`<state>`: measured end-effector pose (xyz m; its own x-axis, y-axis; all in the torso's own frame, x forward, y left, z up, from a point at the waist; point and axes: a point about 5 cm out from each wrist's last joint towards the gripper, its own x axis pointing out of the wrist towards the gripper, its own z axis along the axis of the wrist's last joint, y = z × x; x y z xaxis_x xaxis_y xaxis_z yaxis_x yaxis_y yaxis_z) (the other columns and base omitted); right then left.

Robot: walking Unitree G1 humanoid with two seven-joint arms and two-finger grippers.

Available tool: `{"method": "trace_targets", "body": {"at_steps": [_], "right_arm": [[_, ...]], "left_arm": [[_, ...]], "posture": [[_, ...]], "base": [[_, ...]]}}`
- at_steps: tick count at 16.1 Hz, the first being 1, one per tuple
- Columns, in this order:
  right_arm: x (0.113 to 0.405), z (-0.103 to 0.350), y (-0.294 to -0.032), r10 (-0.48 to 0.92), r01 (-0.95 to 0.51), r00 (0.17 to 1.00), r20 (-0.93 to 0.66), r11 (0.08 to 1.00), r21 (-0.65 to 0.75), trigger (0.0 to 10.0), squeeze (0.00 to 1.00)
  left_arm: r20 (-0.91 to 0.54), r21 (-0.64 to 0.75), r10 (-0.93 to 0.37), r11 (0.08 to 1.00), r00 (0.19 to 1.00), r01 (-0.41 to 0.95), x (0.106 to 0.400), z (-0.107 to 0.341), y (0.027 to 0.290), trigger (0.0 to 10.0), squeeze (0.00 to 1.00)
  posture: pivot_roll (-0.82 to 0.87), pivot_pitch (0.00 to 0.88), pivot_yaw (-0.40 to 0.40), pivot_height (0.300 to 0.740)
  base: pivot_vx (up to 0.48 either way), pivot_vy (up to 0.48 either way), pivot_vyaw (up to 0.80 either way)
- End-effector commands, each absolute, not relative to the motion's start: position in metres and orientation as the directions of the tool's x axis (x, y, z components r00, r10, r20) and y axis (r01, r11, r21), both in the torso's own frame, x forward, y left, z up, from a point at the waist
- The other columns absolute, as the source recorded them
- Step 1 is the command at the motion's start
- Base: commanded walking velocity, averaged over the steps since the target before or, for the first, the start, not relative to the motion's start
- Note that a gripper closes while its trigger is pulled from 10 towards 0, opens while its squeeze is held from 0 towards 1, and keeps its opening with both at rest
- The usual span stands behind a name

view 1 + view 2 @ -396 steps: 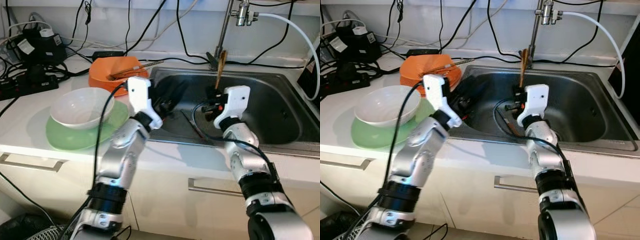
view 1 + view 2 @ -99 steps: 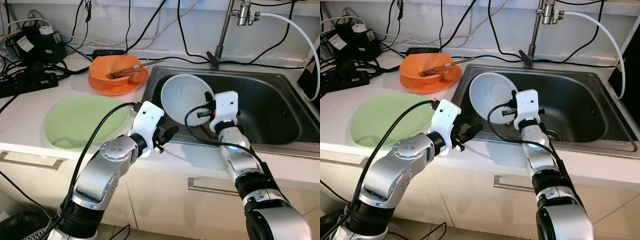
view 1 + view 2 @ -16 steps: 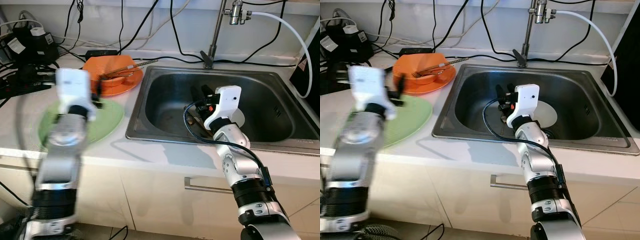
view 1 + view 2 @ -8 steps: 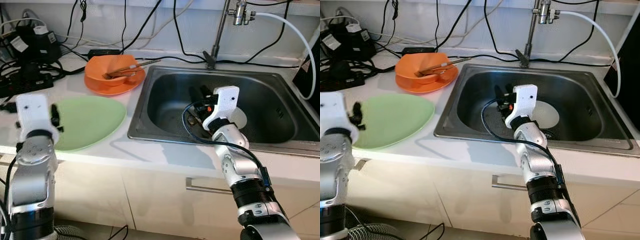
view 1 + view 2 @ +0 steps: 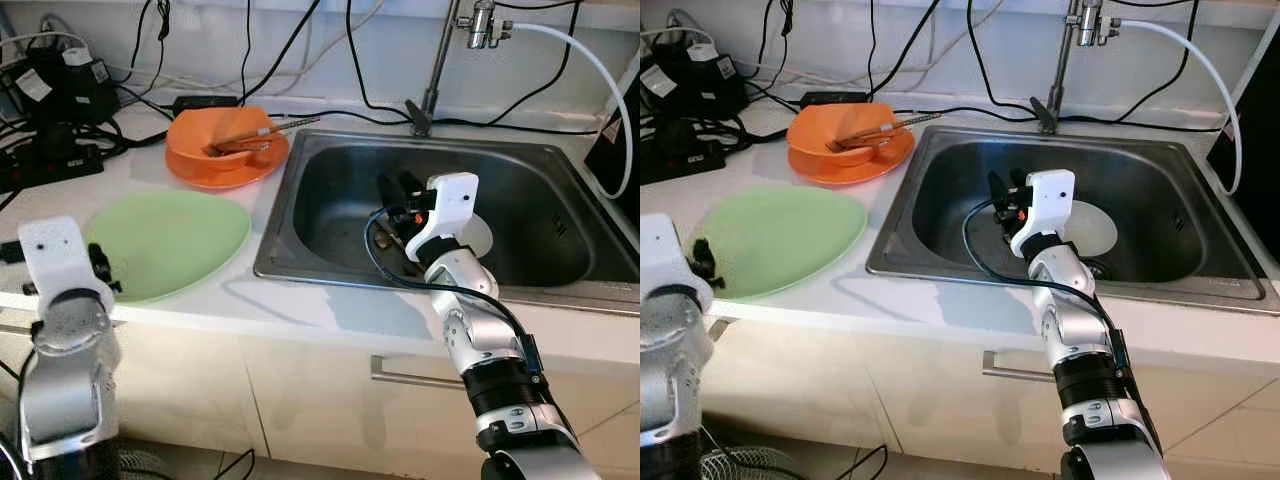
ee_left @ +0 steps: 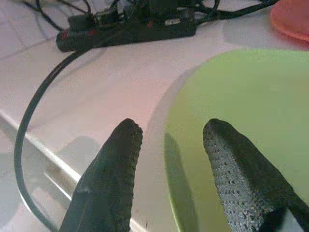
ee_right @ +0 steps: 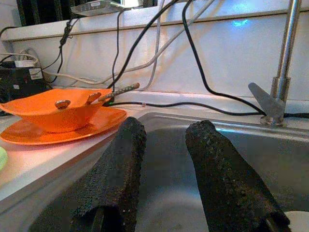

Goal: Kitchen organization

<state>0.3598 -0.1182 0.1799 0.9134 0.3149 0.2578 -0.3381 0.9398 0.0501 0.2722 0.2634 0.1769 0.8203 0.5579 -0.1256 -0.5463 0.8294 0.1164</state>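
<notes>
White bowl (image 5: 1092, 228) sits in sink (image 5: 1200, 180) behind empty, parted right fingers (image 7: 212, 193); green plate (image 6: 241, 121) under empty, spread left fingers (image 6: 108, 183), orange dishes (image 5: 225, 150) still on surface (image 5: 300, 310)

The white bowl (image 5: 476, 237) in the sink (image 5: 560, 170) sits mostly hidden behind the right arm's wrist housing. The utensils in the orange bowl (image 5: 836, 134) are too small to identify.

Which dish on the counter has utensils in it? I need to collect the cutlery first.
The orange bowl, sitting on an orange plate behind the green plate, holds the utensils. The green plate is bare.
</notes>
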Motion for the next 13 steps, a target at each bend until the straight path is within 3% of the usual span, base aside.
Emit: {"method": "trace_targets", "body": {"at_steps": [1,9,13], "right_arm": [[0.358,0.175,-0.120,0.317,-0.337,0.918,0.237,0.941,0.046,10.0,0.00],[0.358,0.174,-0.119,0.318,-0.338,0.918,0.236,0.940,0.046,10.0,0.00],[0.358,0.174,-0.119,0.318,-0.336,0.918,0.237,0.941,0.039,10.0,0.00]], "left_arm": [[-0.128,0.101,0.582,0.813,0.803,-0.573,0.265,0.178,0.263,10.0,0.00],[-0.226,-0.055,0.536,0.827,0.814,-0.560,0.265,0.164,0.241,10.0,0.00],[-0.275,-0.246,0.446,0.824,0.852,-0.511,0.271,0.158,0.228,10.0,0.00]], "posture": [[0.13,0.054,0.018,0.740],[0.13,0.058,0.019,0.740],[0.13,0.058,0.019,0.740]], "base": [[0.000,0.000,0.00],[0.000,0.000,0.00],[0.000,0.000,0.00]]}}
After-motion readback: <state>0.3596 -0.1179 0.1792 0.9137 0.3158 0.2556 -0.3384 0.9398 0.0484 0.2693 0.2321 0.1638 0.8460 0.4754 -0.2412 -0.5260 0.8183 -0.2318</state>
